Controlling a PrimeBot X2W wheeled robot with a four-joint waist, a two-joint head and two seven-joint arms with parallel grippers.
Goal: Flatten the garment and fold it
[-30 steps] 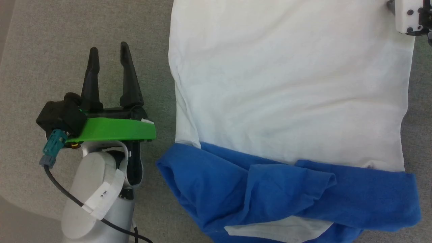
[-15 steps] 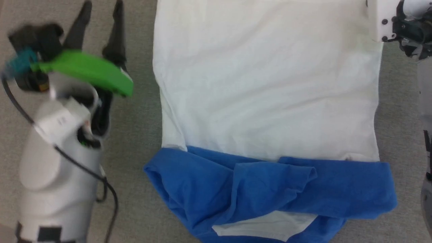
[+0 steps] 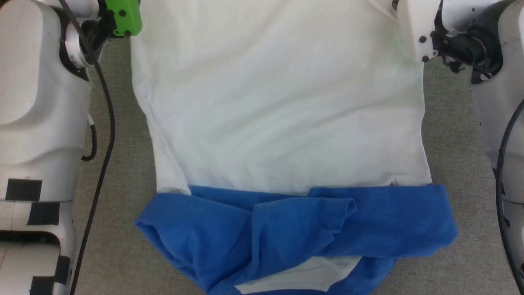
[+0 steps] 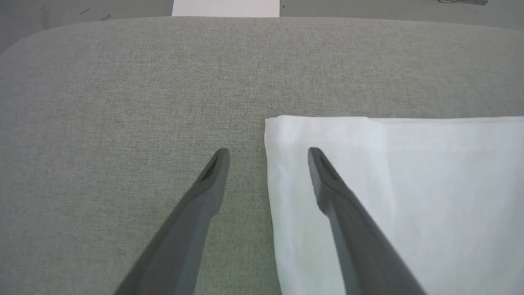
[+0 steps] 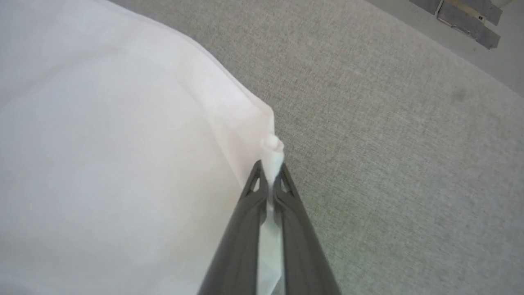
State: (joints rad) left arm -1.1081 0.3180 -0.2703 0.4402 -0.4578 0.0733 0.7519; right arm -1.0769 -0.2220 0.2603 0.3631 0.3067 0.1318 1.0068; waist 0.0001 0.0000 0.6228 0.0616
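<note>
The garment (image 3: pixel 278 114) lies spread on the grey surface, its white body reaching the top of the head view and rumpled blue sleeves bunched along the near edge. In the left wrist view my left gripper (image 4: pixel 268 153) stands open astride the garment's (image 4: pixel 389 184) far left corner, one finger over the cloth, the other over bare surface. In the right wrist view my right gripper (image 5: pixel 270 172) is shut on the garment's (image 5: pixel 123 143) far right corner, white cloth pinched between the fingers and lifted a little.
A grey fabric-covered surface (image 3: pixel 454 155) carries the garment, with bare room on both sides. My pale forearms (image 3: pixel 37 102) flank the garment left and right. The surface's far edge (image 4: pixel 262 18) shows in the left wrist view, floor beyond.
The head camera has tilted, shifting the whole picture. My left arm has reached forward to the far left corner. My right gripper has shut on the far right corner.
</note>
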